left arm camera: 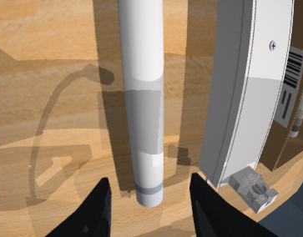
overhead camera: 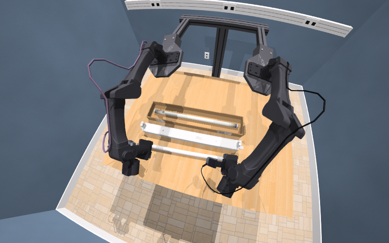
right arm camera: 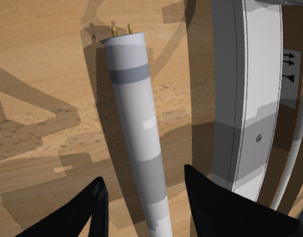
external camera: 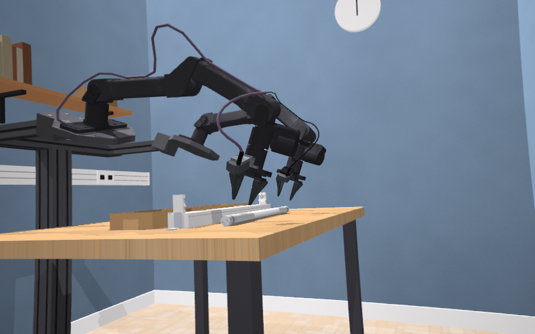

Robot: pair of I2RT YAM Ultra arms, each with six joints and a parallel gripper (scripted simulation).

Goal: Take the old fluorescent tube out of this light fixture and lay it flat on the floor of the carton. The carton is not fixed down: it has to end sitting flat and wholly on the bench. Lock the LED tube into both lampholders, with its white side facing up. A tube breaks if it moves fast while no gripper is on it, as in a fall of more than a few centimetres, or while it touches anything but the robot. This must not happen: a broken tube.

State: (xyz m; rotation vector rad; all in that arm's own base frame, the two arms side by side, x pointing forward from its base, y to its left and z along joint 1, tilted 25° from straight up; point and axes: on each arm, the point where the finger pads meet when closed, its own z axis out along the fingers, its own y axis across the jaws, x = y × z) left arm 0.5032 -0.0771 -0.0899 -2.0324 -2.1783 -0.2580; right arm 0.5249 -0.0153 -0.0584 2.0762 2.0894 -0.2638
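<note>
The LED tube (overhead camera: 183, 152) (external camera: 256, 214) (left arm camera: 141, 63) (right arm camera: 131, 104) lies on the bench in front of the empty white fixture (overhead camera: 189, 136) (external camera: 203, 216) (left arm camera: 244, 83) (right arm camera: 244, 83). The old tube (overhead camera: 195, 118) lies flat in the brown carton (overhead camera: 189, 125) (external camera: 136, 219) behind the fixture. My left gripper (overhead camera: 218, 159) (external camera: 288, 193) (left arm camera: 149, 183) is open and hovers over one end of the LED tube, fingers astride it but above it. My right gripper (overhead camera: 146, 148) (external camera: 245, 197) (right arm camera: 143, 179) is open and hovers over the tube a little inward from its pinned end.
The fixture's lampholders (external camera: 178, 207) (external camera: 263, 196) (left arm camera: 252, 189) stand up at its two ends. The carton sits flat on the bench (overhead camera: 189, 181) behind the fixture. The arms' dark mounting frame (overhead camera: 220, 45) stands at the back.
</note>
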